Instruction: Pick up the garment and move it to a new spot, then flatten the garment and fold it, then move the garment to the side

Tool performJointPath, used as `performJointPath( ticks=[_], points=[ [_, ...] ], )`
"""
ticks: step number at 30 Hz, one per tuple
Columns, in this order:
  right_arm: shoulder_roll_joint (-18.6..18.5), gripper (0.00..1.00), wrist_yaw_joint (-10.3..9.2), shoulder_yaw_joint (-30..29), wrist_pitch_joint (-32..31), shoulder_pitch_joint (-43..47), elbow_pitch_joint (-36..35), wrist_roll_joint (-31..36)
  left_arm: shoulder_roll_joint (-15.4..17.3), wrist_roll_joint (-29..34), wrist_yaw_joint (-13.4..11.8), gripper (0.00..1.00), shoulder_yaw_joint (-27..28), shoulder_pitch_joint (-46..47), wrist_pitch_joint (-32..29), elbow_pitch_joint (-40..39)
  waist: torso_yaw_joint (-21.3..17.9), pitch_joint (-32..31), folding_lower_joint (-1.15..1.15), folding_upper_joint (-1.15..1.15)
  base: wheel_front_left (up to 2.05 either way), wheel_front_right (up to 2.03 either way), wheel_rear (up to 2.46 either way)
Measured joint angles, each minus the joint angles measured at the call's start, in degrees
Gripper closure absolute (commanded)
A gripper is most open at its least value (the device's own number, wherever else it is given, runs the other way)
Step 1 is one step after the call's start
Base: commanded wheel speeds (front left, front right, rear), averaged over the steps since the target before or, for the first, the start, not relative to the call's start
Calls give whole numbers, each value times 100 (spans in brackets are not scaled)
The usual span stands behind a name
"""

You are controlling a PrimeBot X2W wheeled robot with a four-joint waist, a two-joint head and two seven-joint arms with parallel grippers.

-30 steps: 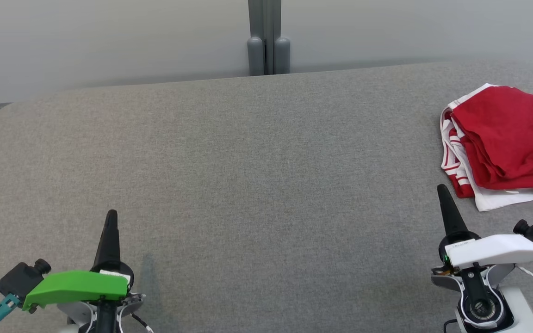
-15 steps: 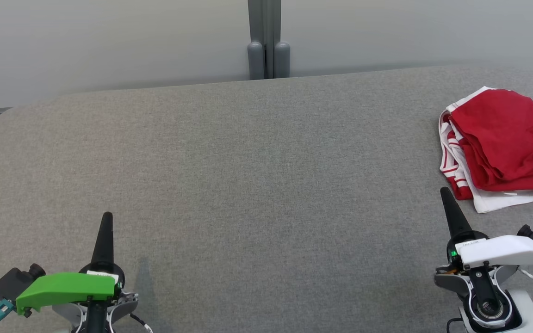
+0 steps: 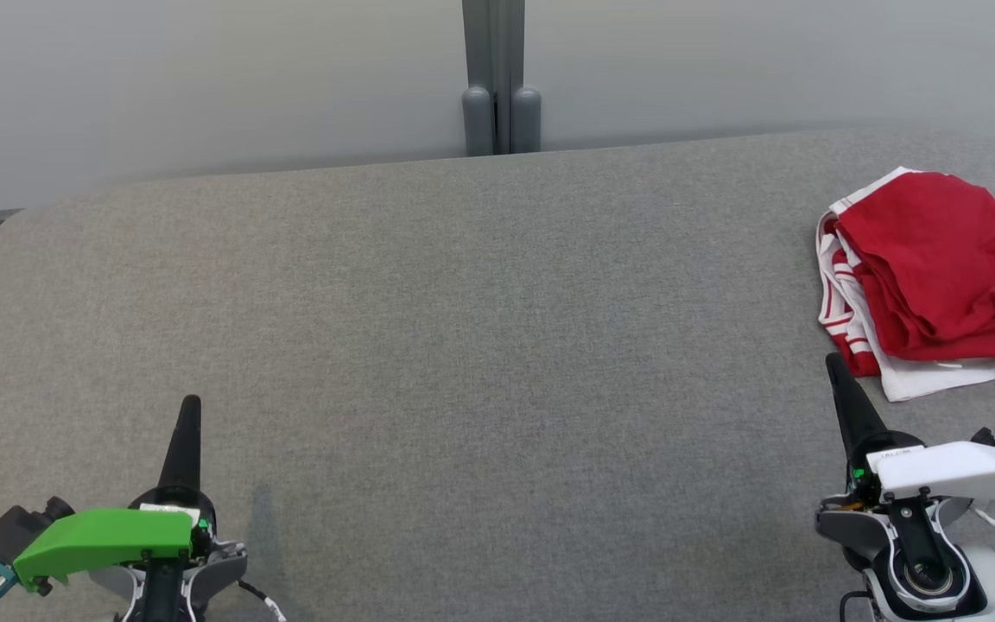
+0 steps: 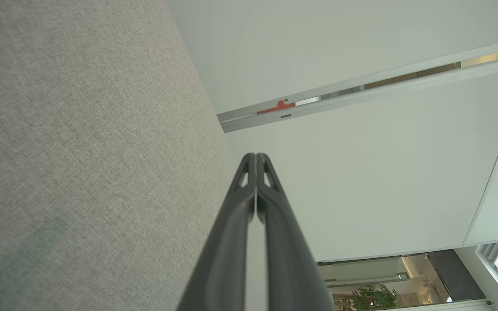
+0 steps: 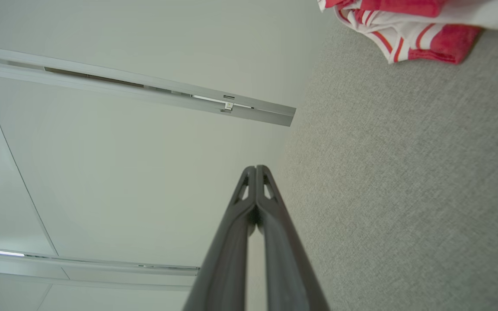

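Garment (image 3: 938, 259) sits at the far right of the tabletop (image 3: 497, 345), running off the head view's right edge. Red layer on top, with striped red-and-white and plain white layers poking out at its left and near edges. It's stacked and roughly rectangular, not crisp. Nothing holds it.

Left gripper (image 3: 189, 404): fully closed, empty, low at the near left, fingers pointing away from the robot. Right gripper (image 3: 834, 363): fully closed, empty, at the near right, tip just short of the garment's near-left corner, not touching. Wrist views show each finger pair pressed together, running roughly along the tabletop, wrists rolled so the tabletop lies to one side.

Stage is ambiguous. This fits a loose pile waiting for pickup, and equally a garment folded and parked at the side with the arms idle. Can't split those from this.

Handling notes either way:
- The layers look loose. Pinching only the top red sheet would likely peel it off, so any grab should take all layers at an edge.
- It's close to the tabletop's right edge, so a rightward push risks sliding it off.
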State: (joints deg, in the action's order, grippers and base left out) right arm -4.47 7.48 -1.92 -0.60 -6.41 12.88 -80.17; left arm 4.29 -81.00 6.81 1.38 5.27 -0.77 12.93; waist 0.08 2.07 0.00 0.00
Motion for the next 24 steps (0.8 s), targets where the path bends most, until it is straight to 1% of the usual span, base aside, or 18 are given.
performJointPath(
  ticks=[24],
  points=[
    [11,100,0,-179,-296,6,66,-940,-4,-883,33,100,222,17,-283,65,-5,-125,0,0,0,0,0]
  ],
)
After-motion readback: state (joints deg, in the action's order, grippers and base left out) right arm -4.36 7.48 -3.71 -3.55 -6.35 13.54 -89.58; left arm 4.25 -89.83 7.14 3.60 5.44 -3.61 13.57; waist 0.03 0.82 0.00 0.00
